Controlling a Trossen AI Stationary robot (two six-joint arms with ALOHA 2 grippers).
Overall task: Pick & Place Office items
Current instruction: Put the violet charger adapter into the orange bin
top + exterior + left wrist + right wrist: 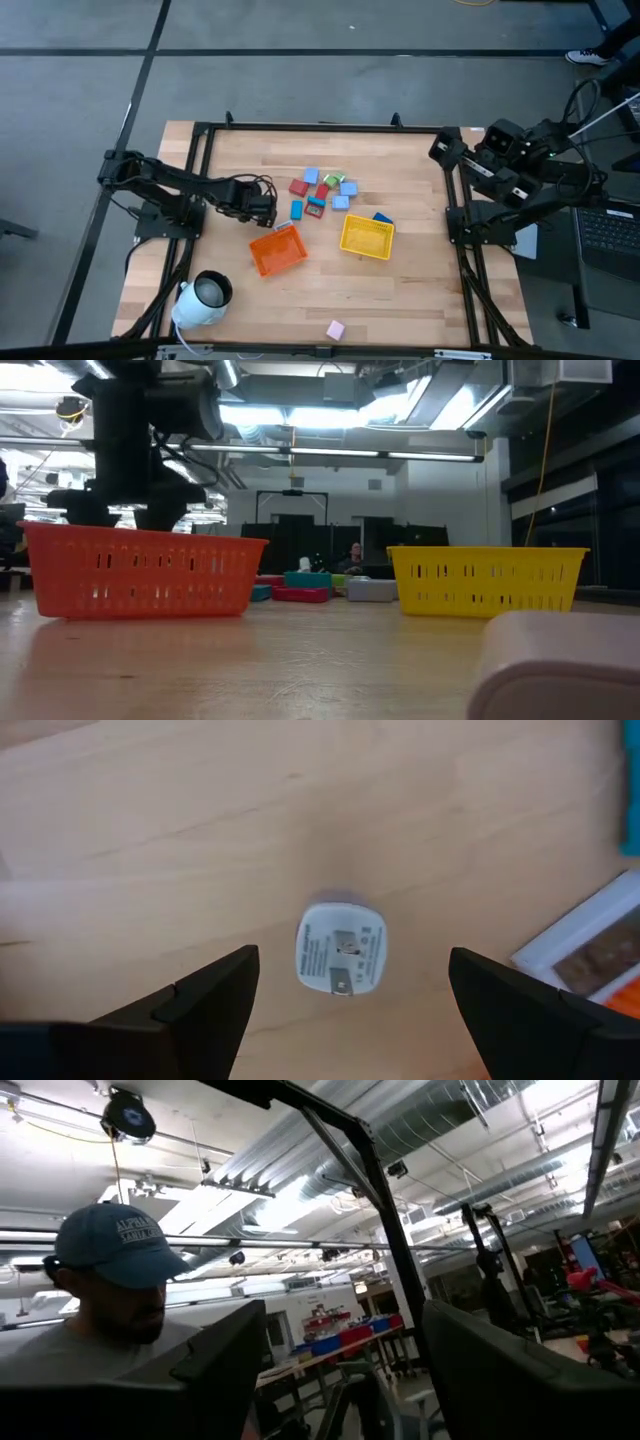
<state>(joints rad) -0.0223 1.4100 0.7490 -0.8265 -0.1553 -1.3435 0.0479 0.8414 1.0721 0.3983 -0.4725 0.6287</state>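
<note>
The office items (pixel 320 190) lie in a loose cluster of blue, light blue, red and green pieces at mid-table, and show between the two trays in the low view (pixel 310 585). One pink piece (pixel 335 329) sits alone near the table's near edge. My left gripper (pixel 268 207) hovers left of the cluster, just beyond the orange tray, pointing down and open. In its wrist view a small white plug-like block (pixel 340 948) lies flat on the wood below the gap between the open fingers (pixel 350 1010), untouched. My right gripper (pixel 445 148) waits raised at the table's right edge, open (pixel 365 1370).
An orange tray (pixel 277 248) and a yellow tray (pixel 366 237) stand side by side nearer than the cluster. A white cylinder with a dark hollow (pixel 203 298) lies at the near left corner. A black frame (pixel 320 127) rims the table. A person shows in the right wrist view.
</note>
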